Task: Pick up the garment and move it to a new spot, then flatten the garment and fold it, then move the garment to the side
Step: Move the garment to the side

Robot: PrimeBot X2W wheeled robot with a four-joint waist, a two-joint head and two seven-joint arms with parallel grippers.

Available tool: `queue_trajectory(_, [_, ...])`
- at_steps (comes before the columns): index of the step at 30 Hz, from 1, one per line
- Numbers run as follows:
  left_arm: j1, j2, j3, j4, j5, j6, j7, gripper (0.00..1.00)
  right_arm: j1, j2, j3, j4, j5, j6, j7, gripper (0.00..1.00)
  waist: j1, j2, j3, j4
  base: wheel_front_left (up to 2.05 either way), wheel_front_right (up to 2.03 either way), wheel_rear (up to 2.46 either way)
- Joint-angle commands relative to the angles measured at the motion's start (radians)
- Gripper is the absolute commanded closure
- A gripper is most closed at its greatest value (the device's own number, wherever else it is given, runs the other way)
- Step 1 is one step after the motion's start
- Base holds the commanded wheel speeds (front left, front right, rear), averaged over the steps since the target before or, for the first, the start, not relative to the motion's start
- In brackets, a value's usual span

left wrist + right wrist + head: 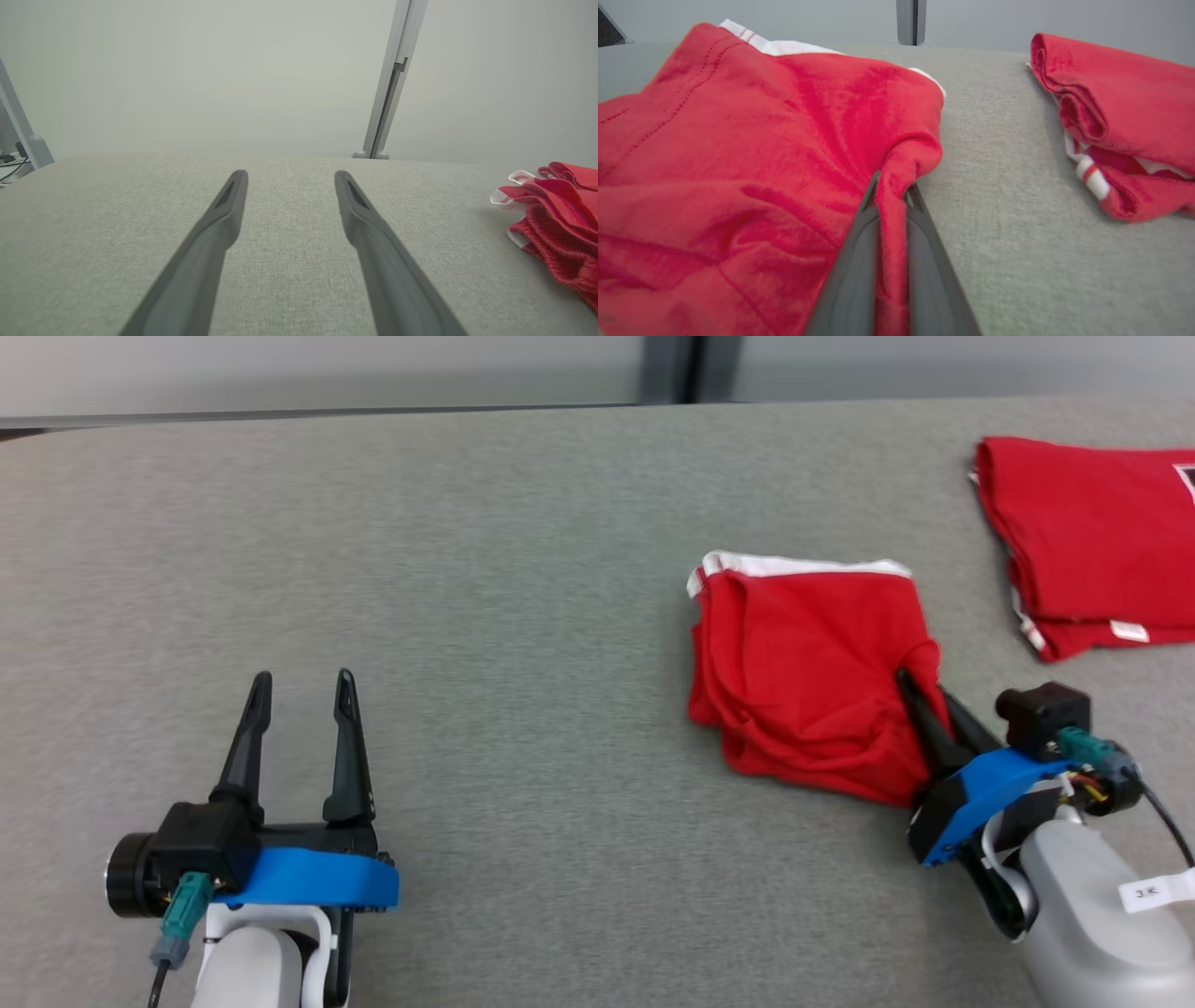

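I had the right gripper (894,184) clamped on the near right corner of the red garment (803,672), which lay roughly folded right of the table's (523,616) middle, while the left gripper (303,677) sat apart and empty, so I judged only the move aside remained.

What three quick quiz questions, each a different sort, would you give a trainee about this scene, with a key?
1. True or false: the left gripper is shut on cloth.
2. The right gripper is pinching: A) the nearer red garment; B) a white towel; C) nothing.
3. How many red garments lie on the grey table?
Key: 1 false, it stands open; 2 A; 3 two.
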Motion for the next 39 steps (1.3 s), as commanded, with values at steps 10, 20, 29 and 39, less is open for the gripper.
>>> queue_trajectory(10, [-0.065, 0.005, 0.018, -0.017, 0.037, -0.020, -0.004, 0.00, 0.005, -0.072, -0.051, -0.082, 0.008, 0.000, -0.017, 1.00, 0.0000, -0.0001, 0.051, -0.081, 0.00, 0.00, 0.00])
queue_trajectory(20, [-0.065, 0.001, 0.020, -0.017, 0.036, -0.026, -0.004, 0.00, -0.117, -0.131, -0.046, -0.129, -0.042, 0.000, 0.012, 1.00, 0.0000, -0.0001, 0.070, -0.052, 0.00, 0.00, 0.00])
queue_trajectory(29, [-0.096, 0.000, 0.026, -0.052, 0.045, -0.024, -0.004, 0.00, -0.248, -0.319, -0.056, -0.137, -0.008, 0.000, 0.100, 1.00, 0.0000, -0.0001, 0.152, -0.052, 0.00, 0.00, 0.00])
queue_trajectory(39, [-0.147, 0.000, 0.015, -0.079, 0.057, -0.032, -0.004, 0.00, -0.372, -0.490, -0.074, -0.031, 0.014, 0.000, 0.177, 1.00, 0.0000, -0.0001, 0.223, -0.048, 0.00, 0.00, 0.00])
